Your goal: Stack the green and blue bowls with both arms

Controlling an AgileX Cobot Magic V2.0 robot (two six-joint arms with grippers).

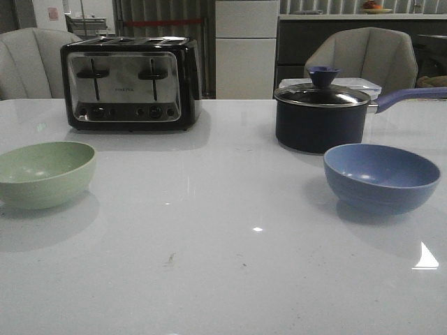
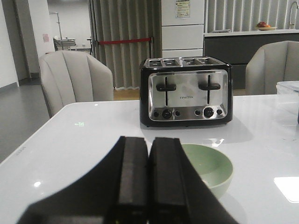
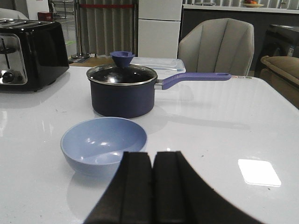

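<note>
The toaster (image 2: 186, 92) carries a small brand name on its chrome front between the two levers; it seems to read "VINETTE", though the letters are tiny. A paper notice on the white cabinet (image 2: 182, 24) behind is too small to read.

A room with soft chairs

Two grey chairs (image 1: 363, 56) sit behind the shiny white tabletop (image 1: 223, 265). Grey curtains (image 1: 164, 35) hang at the upper middle.

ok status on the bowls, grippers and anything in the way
Left gripper shut, empty; right gripper shut, empty. Green bowl and blue bowl apart, unstacked. Saucepan behind blue bowl; nothing between the bowls.
</note>
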